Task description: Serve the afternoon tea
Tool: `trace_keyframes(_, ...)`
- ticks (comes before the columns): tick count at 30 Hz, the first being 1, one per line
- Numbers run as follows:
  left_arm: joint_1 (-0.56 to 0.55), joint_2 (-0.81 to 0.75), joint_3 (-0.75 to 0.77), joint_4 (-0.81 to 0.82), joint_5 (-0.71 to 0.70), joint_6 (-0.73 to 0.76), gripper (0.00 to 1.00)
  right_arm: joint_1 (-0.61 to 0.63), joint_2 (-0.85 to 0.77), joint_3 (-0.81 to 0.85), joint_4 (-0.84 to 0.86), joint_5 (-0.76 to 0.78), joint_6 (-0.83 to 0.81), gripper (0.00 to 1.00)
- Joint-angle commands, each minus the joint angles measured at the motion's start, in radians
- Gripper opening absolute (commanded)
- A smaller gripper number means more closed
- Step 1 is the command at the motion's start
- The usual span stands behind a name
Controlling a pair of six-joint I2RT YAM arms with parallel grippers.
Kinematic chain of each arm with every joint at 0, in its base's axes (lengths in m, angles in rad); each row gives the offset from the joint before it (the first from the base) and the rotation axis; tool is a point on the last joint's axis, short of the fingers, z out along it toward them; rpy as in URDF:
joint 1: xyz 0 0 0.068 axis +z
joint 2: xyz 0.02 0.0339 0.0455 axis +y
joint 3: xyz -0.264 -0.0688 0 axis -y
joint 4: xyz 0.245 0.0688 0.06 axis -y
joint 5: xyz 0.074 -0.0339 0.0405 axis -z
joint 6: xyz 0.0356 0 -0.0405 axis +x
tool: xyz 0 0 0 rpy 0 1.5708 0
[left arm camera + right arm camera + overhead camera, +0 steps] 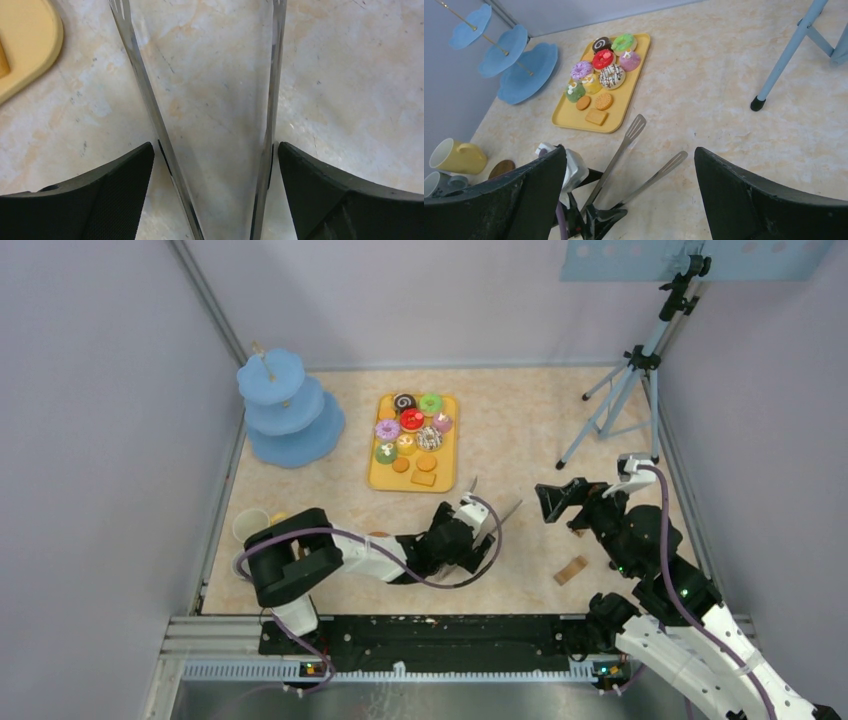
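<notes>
The long metal tongs (pixel 636 126) are lying loose between the fingers of the left tool (pixel 214 155). Its fingers are set wide, and the sprung blades stand apart, presumably ready to take a sweet. The right tool (pixel 556 502) is released and empty at the right of the overhead view (out of the way, it seems). The toy doughnuts, cakes and biscuits (pixel 612 76) are all seen on the yellow tray (pixel 566 117), above and left of the blade tips and apart from them. Only bare counter (pixel 215 75) is seen between the blades. The yellow mug (pixel 456 156) and grey-white mug (pixel 434 184) are stood at the far left.
</notes>
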Motion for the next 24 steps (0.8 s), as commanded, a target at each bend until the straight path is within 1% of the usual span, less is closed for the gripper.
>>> trace_keyframes(1, -0.02, -0.047, -0.115, 0.039, 0.048, -0.066, 0.99, -0.006, -0.013, -0.002, 0.019, 0.011, 0.001, 0.96)
trace_keyframes(4, -0.055, -0.041, -0.156, 0.08, -0.002, -0.095, 0.99, -0.006, -0.011, -0.017, 0.035, 0.005, 0.006, 0.96)
trace_keyframes(7, -0.058, 0.02, -0.162, 0.119, -0.047, -0.099, 0.99, -0.006, -0.002, -0.027, 0.053, -0.005, 0.011, 0.96)
trace_keyframes(10, -0.058, 0.074, -0.124, 0.116, -0.073, -0.084, 0.93, -0.005, 0.007, -0.028, 0.056, -0.01, 0.014, 0.96)
trace_keyframes(13, -0.058, 0.097, -0.111, 0.14, -0.095, -0.076, 0.82, -0.006, 0.002, -0.029, 0.047, -0.004, 0.017, 0.95)
trace_keyframes(16, -0.058, 0.106, -0.083, 0.115, -0.12, -0.072, 0.77, -0.006, -0.011, -0.031, 0.045, 0.002, 0.019, 0.95)
trace_keyframes(18, -0.058, 0.084, -0.063, 0.069, -0.13, -0.079, 0.75, -0.006, -0.014, -0.028, 0.045, 0.004, 0.018, 0.95)
trace_keyframes(21, -0.056, -0.01, -0.042, -0.019, -0.132, -0.092, 0.72, -0.006, -0.016, -0.023, 0.036, 0.011, 0.014, 0.95)
trace_keyframes(24, -0.035, -0.097, -0.005, -0.108, -0.065, -0.096, 0.66, -0.006, -0.019, -0.023, 0.029, 0.024, 0.013, 0.96)
